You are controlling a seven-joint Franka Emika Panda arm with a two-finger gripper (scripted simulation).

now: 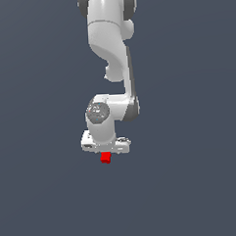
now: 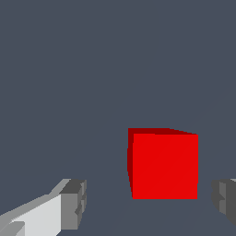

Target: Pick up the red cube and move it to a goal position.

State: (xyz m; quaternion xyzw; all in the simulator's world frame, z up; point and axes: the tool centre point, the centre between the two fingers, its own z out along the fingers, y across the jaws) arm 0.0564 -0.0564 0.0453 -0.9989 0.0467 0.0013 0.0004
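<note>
Nearest the wrist camera are the tool's two grey fingertips, one on each side of the frame, standing well apart with open space between them. The red cube sits in that gap, nearer the fingertip at the frame's edge than the one on the white finger, and touches neither: a strip of grey counter shows on both sides of it. One cube is visible, and no container appears in either view.

In the exterior view the single white arm comes down from twelve o'clock, bends at a rounded joint, and points its wrist straight down at the counter. The tool hangs at the lower end of the arm, its broad white body level. The red cube shows just under that body, at about six o'clock from the wrist joint, partly covered by the tool. Whether the cube rests on the counter or is raised cannot be told from these views.
</note>
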